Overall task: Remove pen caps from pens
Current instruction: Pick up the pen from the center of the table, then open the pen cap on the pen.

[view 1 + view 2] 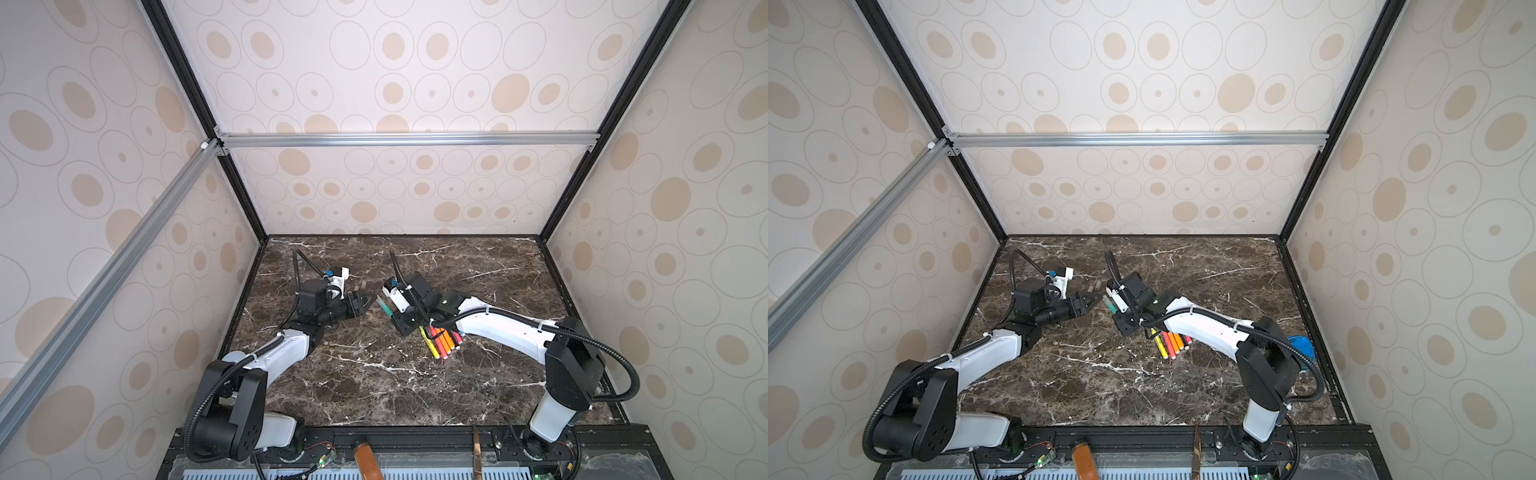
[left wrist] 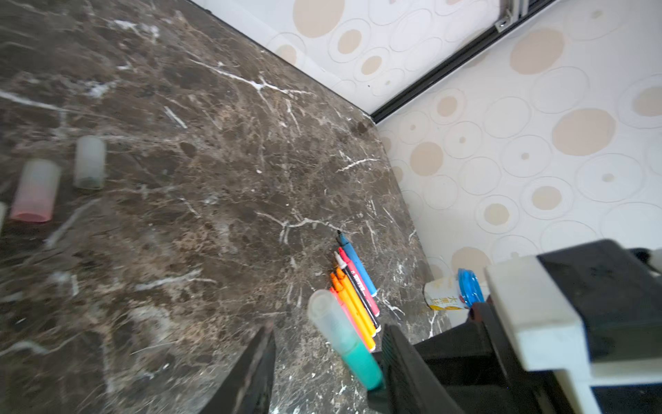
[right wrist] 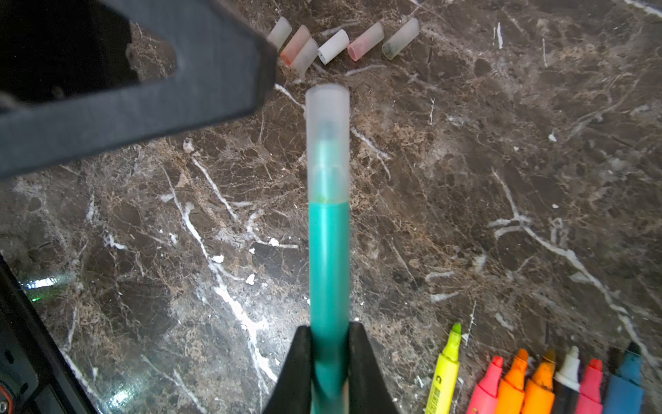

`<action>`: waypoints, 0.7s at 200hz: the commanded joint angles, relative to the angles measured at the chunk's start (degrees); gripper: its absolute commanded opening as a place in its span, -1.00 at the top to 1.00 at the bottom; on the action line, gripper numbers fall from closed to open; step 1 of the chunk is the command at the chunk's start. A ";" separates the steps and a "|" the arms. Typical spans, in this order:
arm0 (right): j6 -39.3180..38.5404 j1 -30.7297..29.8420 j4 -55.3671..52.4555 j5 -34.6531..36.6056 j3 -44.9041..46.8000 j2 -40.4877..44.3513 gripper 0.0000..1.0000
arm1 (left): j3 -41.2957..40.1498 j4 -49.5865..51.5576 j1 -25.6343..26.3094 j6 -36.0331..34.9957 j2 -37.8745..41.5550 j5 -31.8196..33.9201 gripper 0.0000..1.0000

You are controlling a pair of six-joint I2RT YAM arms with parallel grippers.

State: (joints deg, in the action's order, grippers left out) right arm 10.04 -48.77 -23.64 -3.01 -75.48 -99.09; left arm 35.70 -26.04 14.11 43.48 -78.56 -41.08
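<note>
Between the right jaws [image 3: 329,333], pinched narrow and firm: the rear of the green pen [image 3: 329,258], barrel smooth and glossy teal, a straight slim cylinder. Its long axis runs dead ahead out of that grip, lifted clear of the counter [image 1: 374,386]. At the far end sits its cap [image 3: 327,136], frosted translucent plastic, blunt and round, the dark tip showing dimly through it; cap not yet off. That capped end points at the left jaws [image 2: 328,328], which stand partly apart and empty. In the right wrist view one matte dark finger of that pair lies just beside the cap's tip, off to one side, not around it. Judgement: the left arm is the nearer one to the cap, and the pull wants the left jaws squared across the cap, then drawn away along the pen's own line while the right grip holds. A slanted bite could slip on the slick plastic. Farther out, beyond the cap, six loose caps [image 3: 333,46] lie in a rough row on the counter, cloudy grey, two tinted pink, one opaque white. Near the right arm, seven uncapped pens [image 3: 537,387] lie side by side: yellow, set a little apart, then pink, two orange, black, pink, blue, felt tips bare. Counter is dark brown marble pattern with white veins, polished, flat.
</note>
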 commanded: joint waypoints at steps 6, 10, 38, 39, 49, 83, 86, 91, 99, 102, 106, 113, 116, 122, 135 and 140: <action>1.38 0.11 2.68 -1.22 0.58 2.09 1.00 | 0.63 -9.42 2.03 5.51 -1.89 -1.73 0.01; 1.53 0.13 3.06 -1.28 0.71 2.28 1.00 | 0.80 -9.58 2.35 5.75 -2.17 -1.67 0.01; 2.00 0.15 5.09 -0.87 1.82 3.80 1.00 | 1.53 -9.03 3.38 5.67 -3.38 -0.69 0.02; 2.00 0.16 5.09 -0.82 1.78 3.85 1.00 | 1.51 -9.03 3.38 5.67 -3.36 -0.63 0.02; 1.90 0.16 5.16 -0.69 1.83 4.16 1.00 | 1.54 -9.03 3.46 5.81 -3.54 -0.57 0.02; 1.82 0.10 5.35 -1.20 1.92 4.31 1.00 | 2.24 -8.94 3.73 6.17 -3.90 -0.18 0.08; 1.87 0.10 5.39 -1.28 1.95 4.29 1.00 | 2.26 -8.89 3.71 6.24 -3.90 -0.09 0.10; 1.91 0.11 5.53 -1.30 2.04 4.27 1.00 | 2.31 -8.81 3.73 6.18 -3.81 0.07 0.14; 1.91 0.09 5.62 -1.38 2.14 4.22 1.00 | 2.44 -8.68 3.73 6.24 -3.64 0.30 0.20; 1.99 0.11 5.62 -1.39 2.18 4.24 1.00 | 2.52 -8.60 3.73 6.14 -3.68 0.30 0.21; 1.97 0.13 5.62 -1.39 2.21 4.25 1.00 | 2.65 -8.52 3.73 6.17 -3.54 0.38 0.24; 2.14 0.09 5.62 -1.59 2.34 4.25 1.00 | 2.77 -8.37 3.73 6.08 -3.56 0.49 0.26; 2.17 0.13 5.70 -1.57 2.36 4.25 1.00 | 2.80 -8.28 3.73 6.00 -3.47 0.55 0.27; 2.28 0.08 5.92 -1.65 2.60 4.27 1.00 | 2.81 -8.19 3.73 5.98 -3.44 0.69 0.27; 2.48 0.16 6.15 -1.89 2.96 4.43 1.00 | 2.96 -8.15 3.73 5.97 -3.44 0.91 0.29; 2.52 0.16 6.27 -1.92 3.03 4.43 1.00 | 2.95 -8.15 3.73 5.97 -3.44 1.05 0.31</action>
State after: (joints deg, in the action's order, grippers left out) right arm 11.66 -48.77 -18.24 -4.32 -73.56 -96.01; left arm 36.25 -32.53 17.52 48.84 -82.08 -40.80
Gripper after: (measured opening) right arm 0.153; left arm 0.360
